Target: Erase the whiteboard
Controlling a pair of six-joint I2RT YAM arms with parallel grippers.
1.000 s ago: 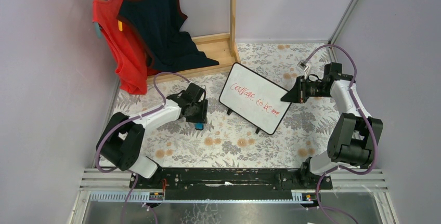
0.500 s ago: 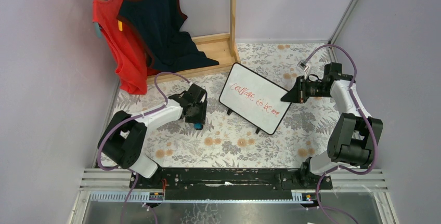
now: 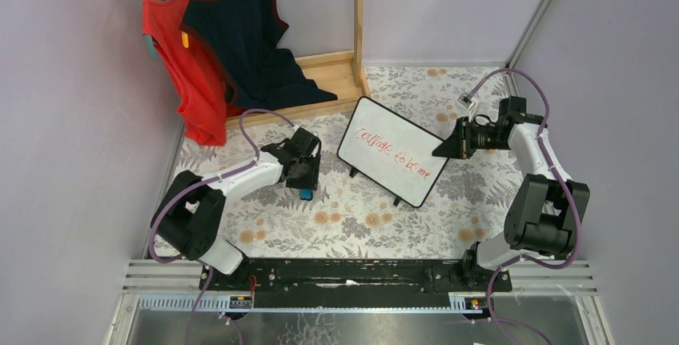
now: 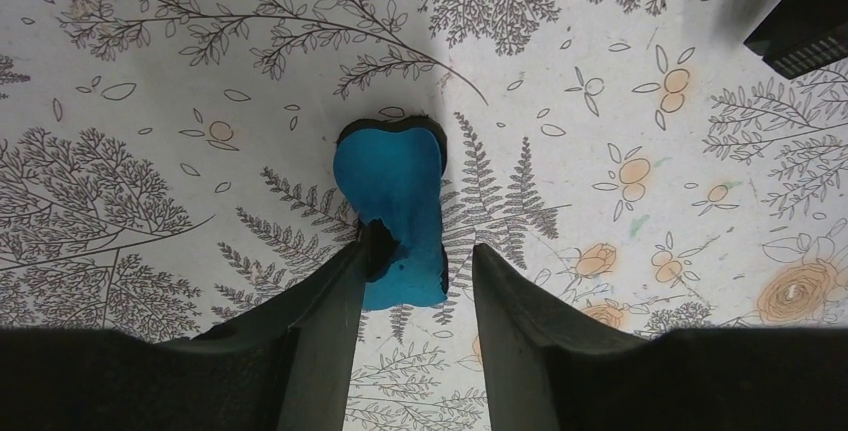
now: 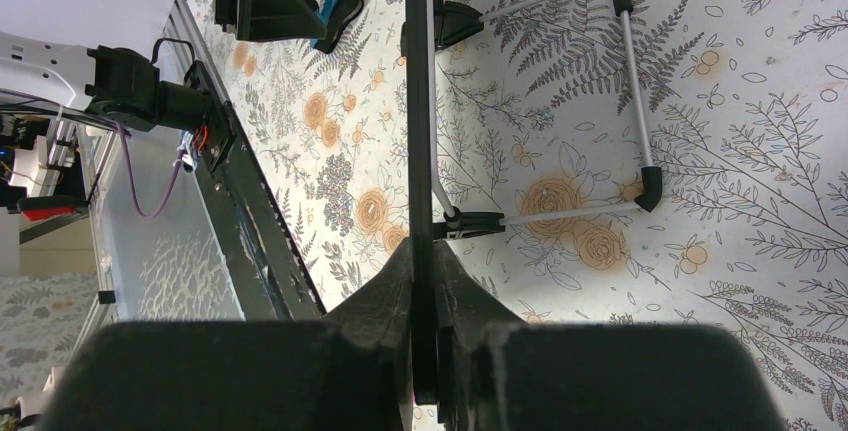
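Note:
The whiteboard point(image 3: 392, 161) stands tilted on its black feet at mid table, with red handwriting across it. My right gripper point(image 3: 439, 153) is shut on its right edge. In the right wrist view the whiteboard point(image 5: 419, 101) shows edge-on, running up from the closed right gripper point(image 5: 420, 251). A small blue eraser point(image 3: 304, 194) with a black underside lies left of the board. My left gripper point(image 3: 306, 181) is down over it. In the left wrist view the left gripper point(image 4: 418, 241) is open around the near end of the eraser point(image 4: 395, 191), its fingers apart.
A wooden clothes rack point(image 3: 358, 17) stands at the back left, with a red top point(image 3: 188, 81) and a dark navy top point(image 3: 248, 41) hanging on it. The board's wire stand point(image 5: 630, 81) rests on the floral tablecloth point(image 3: 360, 225). A black rail point(image 3: 352, 273) runs along the near edge.
The left gripper and the eraser shifted together by a very small amount. The right arm and the whiteboard have stayed still.

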